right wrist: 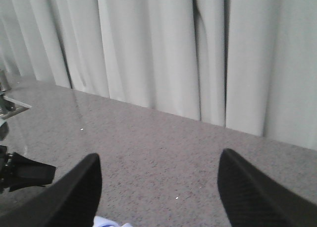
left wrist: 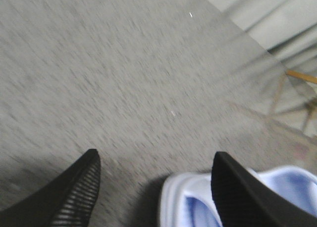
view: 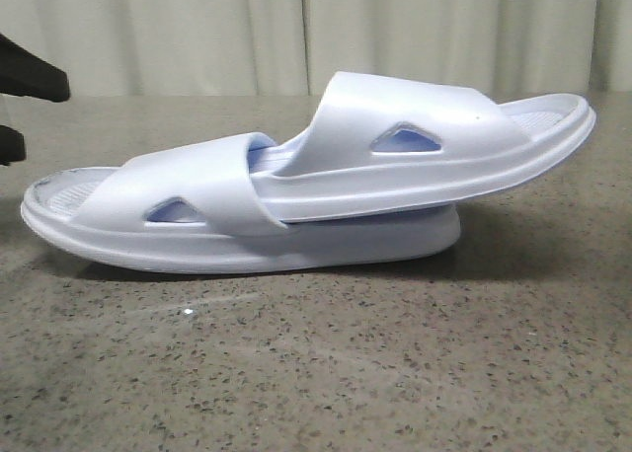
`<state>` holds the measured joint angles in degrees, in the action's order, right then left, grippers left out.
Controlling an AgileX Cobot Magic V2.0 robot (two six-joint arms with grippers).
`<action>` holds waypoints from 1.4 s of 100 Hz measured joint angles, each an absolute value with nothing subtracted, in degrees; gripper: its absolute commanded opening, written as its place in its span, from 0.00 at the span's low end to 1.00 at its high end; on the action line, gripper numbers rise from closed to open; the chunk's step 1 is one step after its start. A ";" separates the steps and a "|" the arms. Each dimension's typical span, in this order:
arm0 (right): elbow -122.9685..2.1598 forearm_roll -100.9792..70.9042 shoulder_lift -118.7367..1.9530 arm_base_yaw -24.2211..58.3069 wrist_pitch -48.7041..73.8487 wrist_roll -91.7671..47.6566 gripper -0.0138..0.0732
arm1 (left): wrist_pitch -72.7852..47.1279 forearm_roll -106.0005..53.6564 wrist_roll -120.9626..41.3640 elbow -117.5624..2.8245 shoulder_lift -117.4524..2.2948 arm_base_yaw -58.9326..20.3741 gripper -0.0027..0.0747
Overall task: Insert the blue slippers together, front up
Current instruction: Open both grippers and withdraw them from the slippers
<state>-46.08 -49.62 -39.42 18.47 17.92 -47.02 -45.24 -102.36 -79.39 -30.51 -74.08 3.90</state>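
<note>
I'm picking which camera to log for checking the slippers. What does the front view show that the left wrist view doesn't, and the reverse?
Only the front view shows both blue slippers whole: one pushed under the strap of the other, its far end raised and tilted, with the curtain behind. Only the left wrist view shows a wooden strut beyond the table edge. Both show the speckled grey table and part of one slipper.

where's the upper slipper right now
In the front view the upper slipper sits right of centre, its heel tucked under the strap of the lower slipper on the table.
</note>
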 measured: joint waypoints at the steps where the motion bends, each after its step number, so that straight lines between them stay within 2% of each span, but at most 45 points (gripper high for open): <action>1: -46.08 -49.37 -39.42 18.47 17.75 -47.02 0.66 | -45.24 -102.36 -79.74 -30.62 -73.98 4.45 0.59; 22: -45.96 -45.29 -39.42 17.64 12.88 -47.02 0.66 | -45.24 -102.36 -85.81 -31.15 -66.93 11.98 0.59; 47: -43.01 -43.13 -39.42 7.83 12.01 -47.05 0.66 | -43.73 -102.23 -89.53 -31.27 -54.46 15.06 0.58; 58: -41.19 -42.78 -39.02 3.92 11.07 -47.05 0.66 | -42.94 -101.44 -90.35 -31.27 -52.63 13.05 0.58; 76: -38.46 -42.78 -35.36 3.07 9.64 -47.05 0.66 | -36.72 -100.57 -91.70 -31.27 -48.03 8.01 0.58; 113: -29.58 -42.78 -23.74 2.95 6.06 -48.11 0.66 | -8.38 -99.87 -95.72 -27.96 -31.40 -6.66 0.58; 140: -23.84 -42.78 -16.61 2.95 7.38 -48.67 0.66 | -4.25 -99.91 -96.00 -19.75 -22.56 -8.56 0.58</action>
<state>-23.84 -42.78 -16.61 2.95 7.38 -48.67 -4.25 -99.91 -96.00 -19.75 -22.56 -8.56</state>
